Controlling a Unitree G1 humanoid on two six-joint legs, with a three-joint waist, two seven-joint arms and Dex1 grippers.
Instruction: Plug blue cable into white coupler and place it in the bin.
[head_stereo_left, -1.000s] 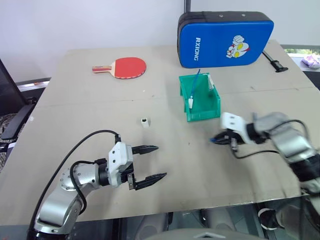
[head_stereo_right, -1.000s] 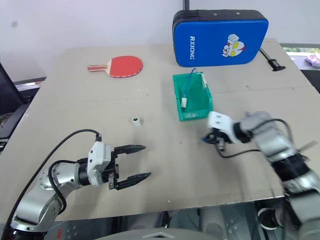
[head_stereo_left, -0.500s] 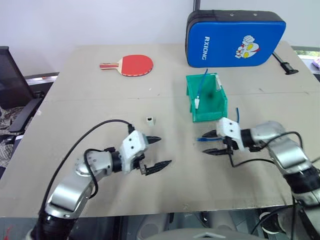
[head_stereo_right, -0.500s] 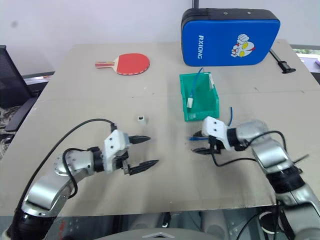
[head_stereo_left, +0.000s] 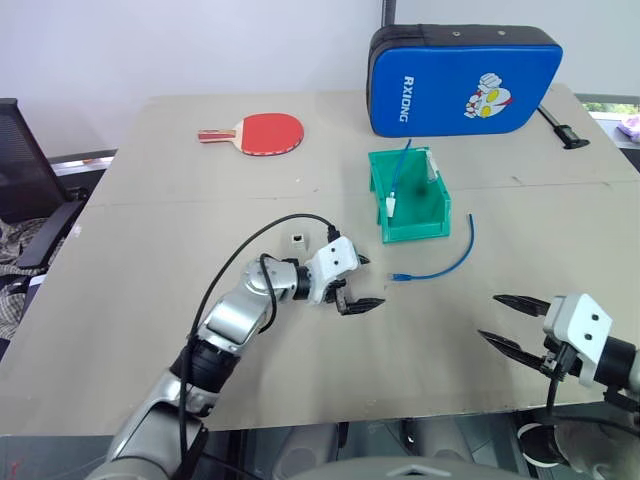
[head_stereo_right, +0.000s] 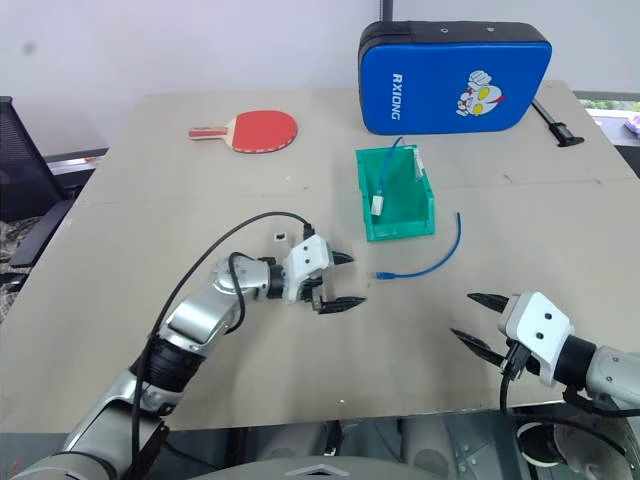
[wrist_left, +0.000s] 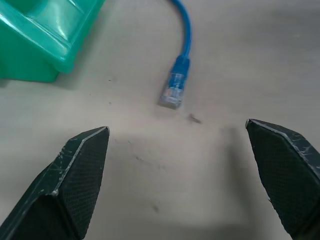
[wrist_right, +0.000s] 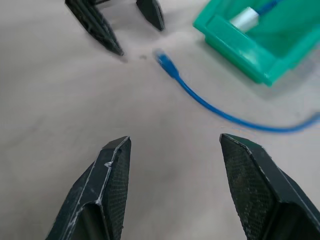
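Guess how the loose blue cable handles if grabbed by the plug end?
Probably floppy: the cable is thin and lies in a loose curve on the table, so the tail would likely droop and drag. Looks light. Its clear plug is small and smooth-looking, so it may slip or twist between fingers.

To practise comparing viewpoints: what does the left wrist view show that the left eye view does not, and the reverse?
Left wrist view alone: the clear plug's fine detail, lying just beyond the open left claw's fingertips.

Left eye view alone: the white coupler, the red paddle, the blue padded case and the open right claw.

Both: the blue cable on the table beside the green bin.
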